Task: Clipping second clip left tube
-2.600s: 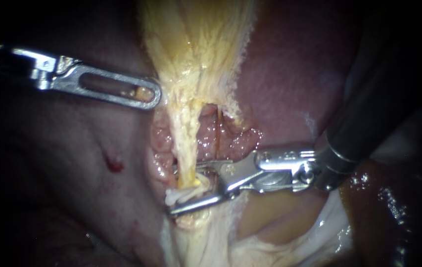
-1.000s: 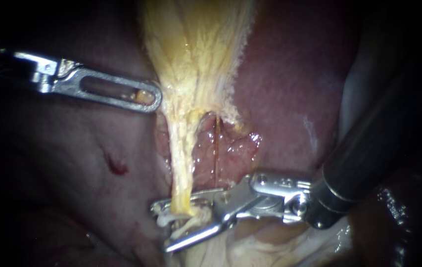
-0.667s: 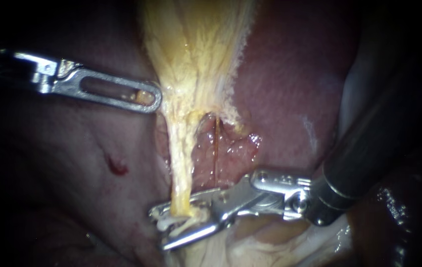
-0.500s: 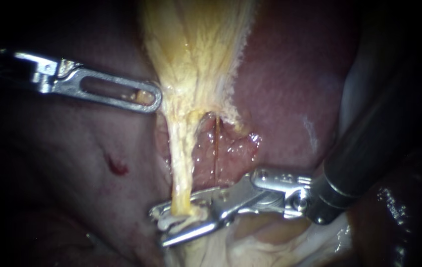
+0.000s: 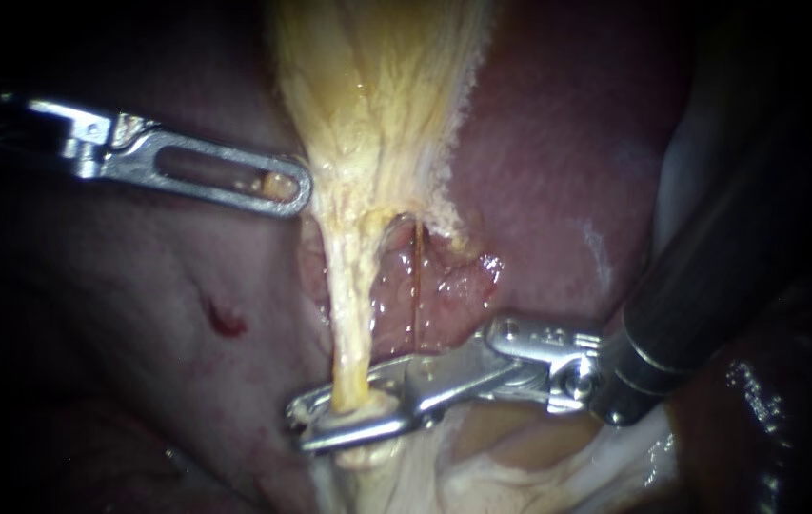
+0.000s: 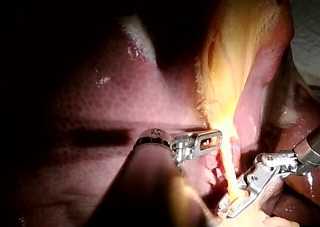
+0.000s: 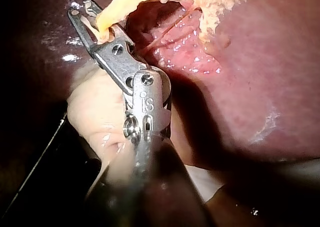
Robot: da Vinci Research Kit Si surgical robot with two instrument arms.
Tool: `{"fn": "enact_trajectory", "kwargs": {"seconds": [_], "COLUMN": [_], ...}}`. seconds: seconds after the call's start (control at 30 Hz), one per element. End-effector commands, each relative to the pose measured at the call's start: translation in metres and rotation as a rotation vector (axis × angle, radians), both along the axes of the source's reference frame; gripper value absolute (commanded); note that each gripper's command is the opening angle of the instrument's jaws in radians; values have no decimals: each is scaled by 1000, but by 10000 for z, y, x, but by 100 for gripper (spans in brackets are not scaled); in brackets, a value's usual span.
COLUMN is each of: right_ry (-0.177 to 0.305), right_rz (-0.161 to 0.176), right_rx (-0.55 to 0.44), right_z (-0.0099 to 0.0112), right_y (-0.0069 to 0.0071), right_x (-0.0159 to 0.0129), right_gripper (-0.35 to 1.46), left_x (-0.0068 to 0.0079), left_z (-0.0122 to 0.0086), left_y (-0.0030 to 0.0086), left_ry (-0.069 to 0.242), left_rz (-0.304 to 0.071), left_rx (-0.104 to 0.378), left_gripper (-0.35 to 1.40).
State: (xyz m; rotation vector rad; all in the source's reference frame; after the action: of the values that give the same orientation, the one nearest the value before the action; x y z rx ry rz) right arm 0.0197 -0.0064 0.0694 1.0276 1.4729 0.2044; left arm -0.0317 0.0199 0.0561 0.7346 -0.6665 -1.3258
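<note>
Though spread apart around the left tube [image 5: 348, 314] half a second ago, now pinches the end effector of the right instrument [image 5: 297, 426] almost flat on that tube from both sides, low down by the pale tissue [image 5: 396, 476]. Holds the end effector of the left instrument [image 5: 301, 190] closed on the edge of the gallbladder [image 5: 377, 95], stretching the tube taut. Suggests the clip being crimped home, with none visible to confirm.

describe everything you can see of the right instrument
The right instrument has a dark, smooth shaft coming in from the upper right. It ends in a shiny metal wrist with pins and two long, slim jaws. The jaws lie nearly together, clamped from both sides low on the pale yellow left tube, and their tips reach just past it. The liver lies behind the instrument.
</note>
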Motion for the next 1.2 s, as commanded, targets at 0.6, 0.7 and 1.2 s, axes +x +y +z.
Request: {"fn": "enact_trajectory", "kwargs": {"seconds": [0.6, 0.7, 1.2], "right_ry": [-7, -9, -11], "right_rz": [19, 17, 17], "right_rx": [29, 21, 16], "right_z": [4, 3, 2], "right_y": [4, 4, 5], "right_x": [-2, -2, -2], "right_gripper": [-35, -35, -35], "left_x": [0, 0, 0], "left_z": [0, 0, 0], "left_y": [0, 0, 0], "left_ry": [1, 1, 1], "left_rz": [0, 0, 0], "left_rx": [0, 0, 0], "left_gripper": [-35, -35, -35]}}
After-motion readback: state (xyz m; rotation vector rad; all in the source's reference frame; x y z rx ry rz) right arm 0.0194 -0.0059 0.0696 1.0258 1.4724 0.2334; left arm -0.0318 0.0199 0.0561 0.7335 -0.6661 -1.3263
